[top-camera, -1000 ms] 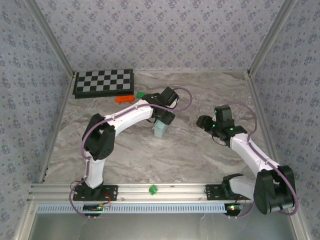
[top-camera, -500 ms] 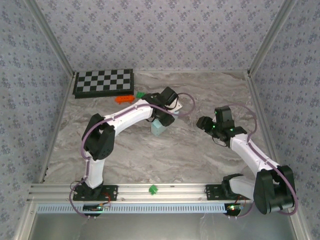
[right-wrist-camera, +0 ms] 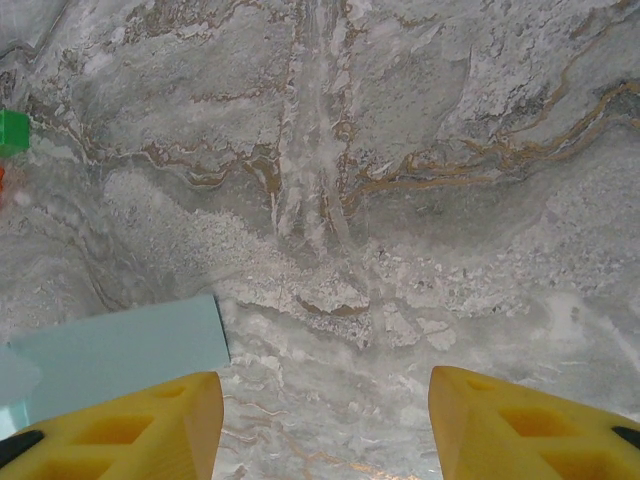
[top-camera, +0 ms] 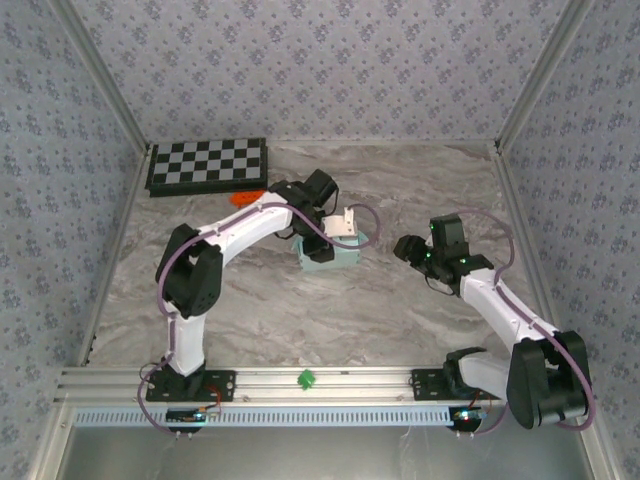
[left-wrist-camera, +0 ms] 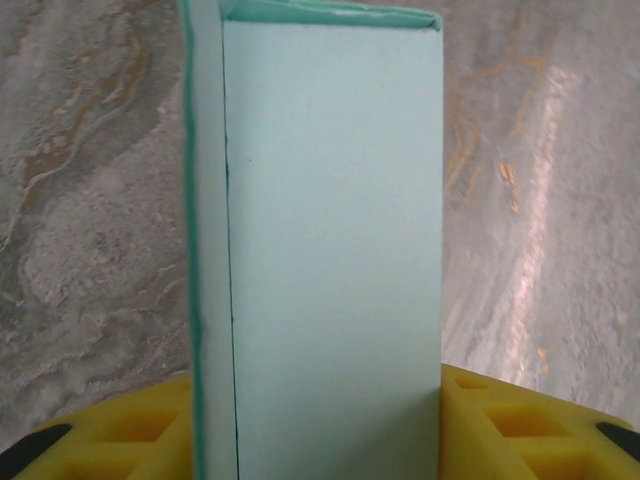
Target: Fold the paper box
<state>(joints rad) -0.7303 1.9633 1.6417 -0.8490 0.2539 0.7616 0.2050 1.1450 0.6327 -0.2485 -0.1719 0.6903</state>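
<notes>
the left pincer [left-wrist-camera: 320, 425] is gripping the box [top-camera: 330, 250] near the bench's [top-camera: 400, 320] middle, turning it round on the table. the right pincer [top-camera: 408, 245] is hovering open and empty at the box's 3 o'clock. next, it probably needs to close in and press any loose flap shut.

Paper box [top-camera: 335, 252] + left arm [top-camera: 250, 225] are blocking mid-table, w/ arm arching over from near-left. Bare marble gap is lying btwn box & right gripper [top-camera: 402, 246]. Checkerboard [top-camera: 207, 165] & orange piece [top-camera: 245, 198] are crowding far-left corner. Table [top-camera: 400, 310] near strip & far-right are lying open.
</notes>
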